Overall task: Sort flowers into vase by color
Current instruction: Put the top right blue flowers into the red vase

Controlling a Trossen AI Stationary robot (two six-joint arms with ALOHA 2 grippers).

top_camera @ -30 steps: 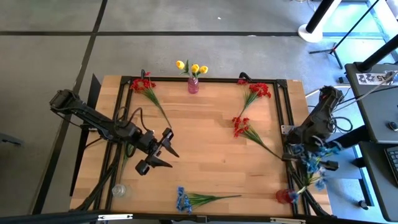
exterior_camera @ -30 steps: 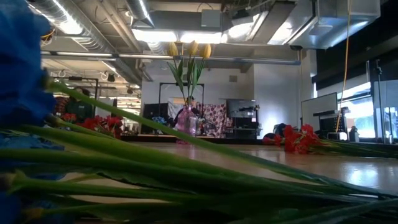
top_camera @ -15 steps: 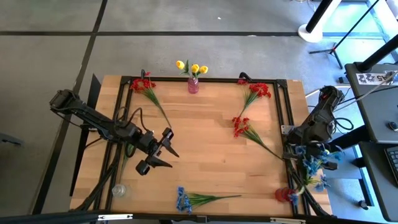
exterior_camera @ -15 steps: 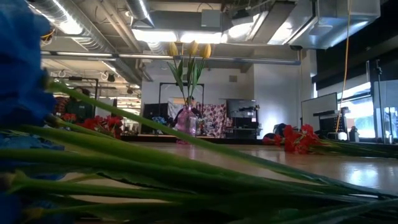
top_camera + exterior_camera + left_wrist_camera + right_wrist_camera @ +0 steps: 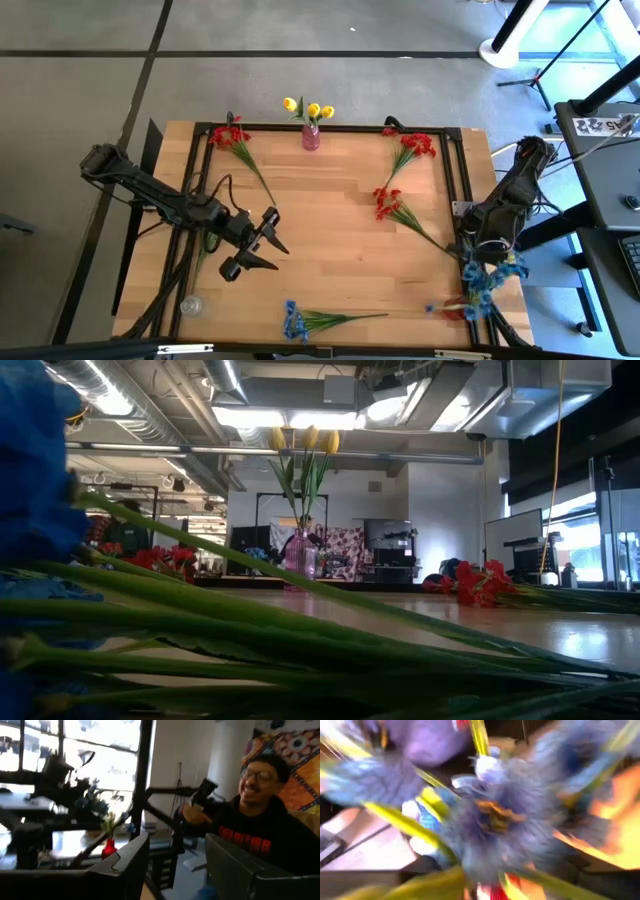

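The right gripper [image 5: 492, 262] is letting go of thin green-stemmed blue flowers [image 5: 490, 285] just below it, over a small red vase [image 5: 458, 314]. They look light and bendy. The left gripper [image 5: 262, 245] hangs open.

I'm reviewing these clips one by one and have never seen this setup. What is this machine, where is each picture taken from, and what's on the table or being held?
Two dark robot arms work at a wooden table, each ending in a two-fingered claw. One picture looks straight down, one looks level across the tabletop, and one comes from each arm's wrist.

From above, the left claw hangs open and empty over the table's left part. The right claw is at the right edge, with blue flowers bunched just below it above a red vase. Its wrist picture is filled with blue blooms; it is letting them go.

Yellow flowers stand in a pink vase at the far edge. Three red flowers and another blue flower lie loose. A clear vase stands near the left corner. The left wrist picture shows a person beyond the table.
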